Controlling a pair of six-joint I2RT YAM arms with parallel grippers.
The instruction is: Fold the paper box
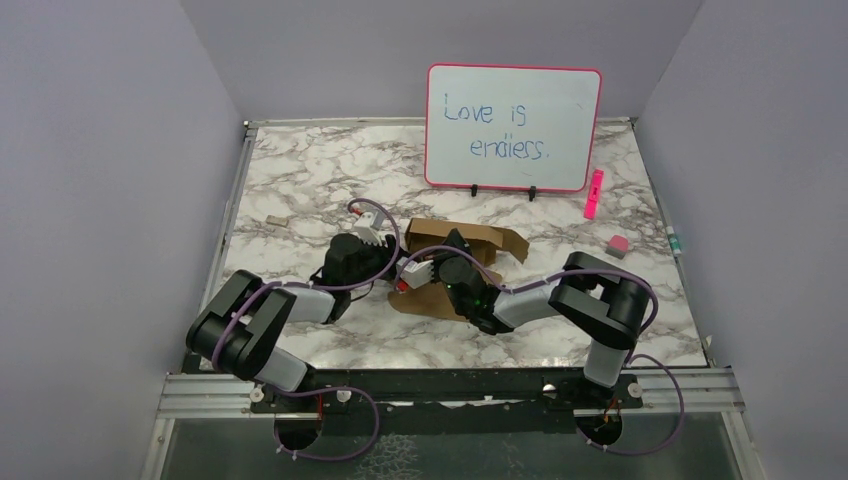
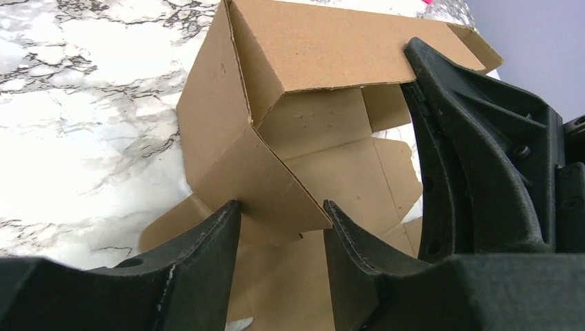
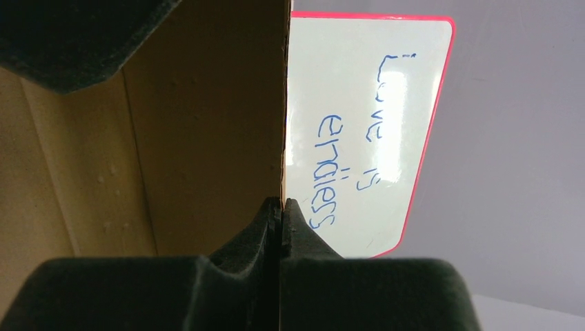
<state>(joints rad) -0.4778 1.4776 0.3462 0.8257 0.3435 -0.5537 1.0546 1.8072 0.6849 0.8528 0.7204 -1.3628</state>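
The paper box (image 1: 490, 240) is brown cardboard, partly folded, at the table's middle. In the left wrist view its walls (image 2: 324, 48) stand up over the flat base panel. My left gripper (image 1: 388, 255) is at the box's left side. It is open (image 2: 279, 207), and the corner of a slanting flap lies between its fingertips (image 2: 227, 217). My right gripper (image 1: 452, 243) reaches over the box from the right. It is shut (image 3: 281, 203) on the thin edge of an upright cardboard wall (image 3: 200, 124). Its black finger also shows in the left wrist view (image 2: 483, 165).
A pink-framed whiteboard (image 1: 513, 127) reading "Love is endless." stands at the back. A pink marker (image 1: 594, 193), a small pink-and-grey eraser (image 1: 617, 245) and a small teal item (image 1: 673, 241) lie at the right. A tiny cardboard scrap (image 1: 274, 220) lies at the left.
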